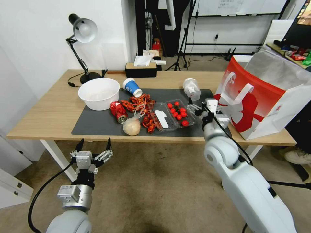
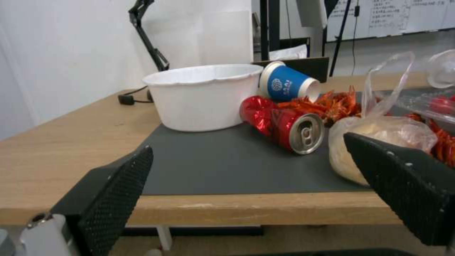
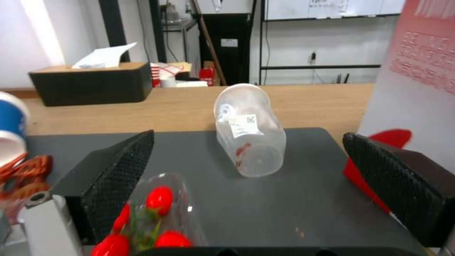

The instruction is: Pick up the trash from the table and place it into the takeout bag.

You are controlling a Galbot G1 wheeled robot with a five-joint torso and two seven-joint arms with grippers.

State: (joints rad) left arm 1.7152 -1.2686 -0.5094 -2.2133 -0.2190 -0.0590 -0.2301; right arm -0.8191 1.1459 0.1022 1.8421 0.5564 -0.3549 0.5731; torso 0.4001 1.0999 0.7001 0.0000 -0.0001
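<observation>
Right gripper (image 1: 198,108), fingers spread wide, mid-frame, aimed at toppled clear plastic cup (image 1: 191,88) on dark grey mat (image 1: 97,123). Risk: round cup rolling away, or finger catching clear tomato tray (image 1: 180,114). Left gripper (image 1: 94,145) wide, lower left.

White wall (image 1: 35,38) to my left. Black desk lamp (image 1: 82,30) in the far corner, black tissue box (image 1: 141,69) beside it. Brownish carpet floor (image 1: 152,181) below. Whiteboard (image 1: 239,6) and tripod legs (image 1: 181,48) beyond.
</observation>
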